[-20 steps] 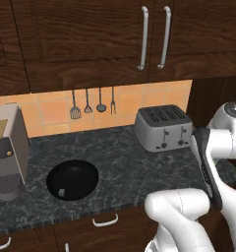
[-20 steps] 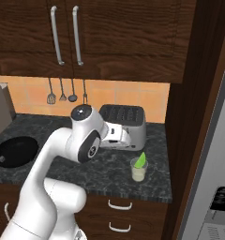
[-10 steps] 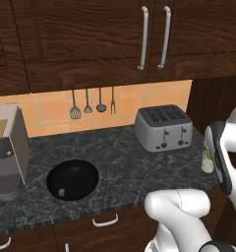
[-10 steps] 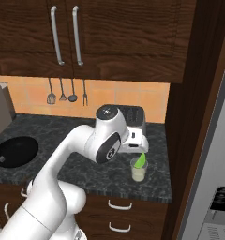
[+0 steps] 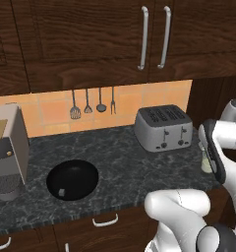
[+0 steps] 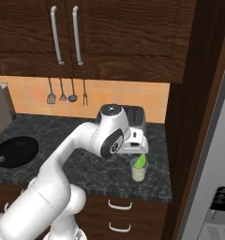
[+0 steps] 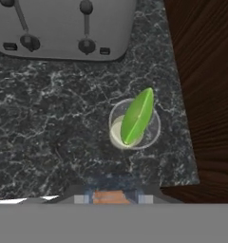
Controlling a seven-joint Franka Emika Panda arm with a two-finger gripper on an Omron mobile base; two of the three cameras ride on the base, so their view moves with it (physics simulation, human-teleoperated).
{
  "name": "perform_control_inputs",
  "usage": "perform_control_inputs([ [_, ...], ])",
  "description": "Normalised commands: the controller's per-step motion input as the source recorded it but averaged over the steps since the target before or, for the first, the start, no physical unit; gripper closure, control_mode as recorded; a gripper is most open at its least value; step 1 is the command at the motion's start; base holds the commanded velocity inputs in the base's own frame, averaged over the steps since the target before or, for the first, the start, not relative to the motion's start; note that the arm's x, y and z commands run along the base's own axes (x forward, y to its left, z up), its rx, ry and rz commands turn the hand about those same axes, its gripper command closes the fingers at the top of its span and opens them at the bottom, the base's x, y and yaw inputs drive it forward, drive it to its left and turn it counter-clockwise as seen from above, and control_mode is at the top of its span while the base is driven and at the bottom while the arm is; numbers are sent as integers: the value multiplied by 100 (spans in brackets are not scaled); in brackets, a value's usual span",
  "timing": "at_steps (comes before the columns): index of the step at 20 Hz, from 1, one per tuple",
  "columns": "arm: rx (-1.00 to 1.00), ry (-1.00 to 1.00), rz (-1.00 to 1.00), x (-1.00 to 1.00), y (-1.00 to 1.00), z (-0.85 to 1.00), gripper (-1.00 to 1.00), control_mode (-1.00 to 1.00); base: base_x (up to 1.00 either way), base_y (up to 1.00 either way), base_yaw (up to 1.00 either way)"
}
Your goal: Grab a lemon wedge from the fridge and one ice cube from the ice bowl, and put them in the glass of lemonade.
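Taking the toaster point(image 6: 133, 117) as the landmark, the nearest thing is the glass of lemonade point(image 6: 138, 170), which stands upright on the dark speckled counter point(image 6: 86, 164) just in front of the toaster's right end, close to the counter's front edge and beside the dark wooden side panel point(image 6: 189, 117). The lemon wedge point(image 7: 137, 116) sits in the glass, leaning so that its pointed upper tip pokes over the rim on the side toward the toaster; from the hand view it lies slantwise across the pale liquid. The gripper point(image 6: 135, 149) hangs directly above the glass, between it and the toaster's front face, apart from the wedge; whether its jaws stand open or are closed on something cannot be told. In the left base view the glass point(image 5: 206, 161) peeks out behind the white arm, to the right of the toaster point(image 5: 163, 128). Well to the toaster's left, nearer the front edge, rests the ice bowl point(image 5: 72, 179), wide and black. Behind, left of the toaster, four utensils point(image 5: 93, 102) hang on the orange tiled wall. The fridge point(image 6: 217, 178) stands beyond the side panel, at the far right.
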Motion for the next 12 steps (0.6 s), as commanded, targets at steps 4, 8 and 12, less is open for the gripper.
perform_control_inputs([
  [4, 0, 5, 0, 23, -9, -7, 100, -100, 0, 0, 0],
  [8, 0, 5, 0, 4, -3, 0, 100, -100, 0, 0, 0],
  [12, 0, 1, 0, 1, -5, 0, 100, -100, 0, 0, 0],
])
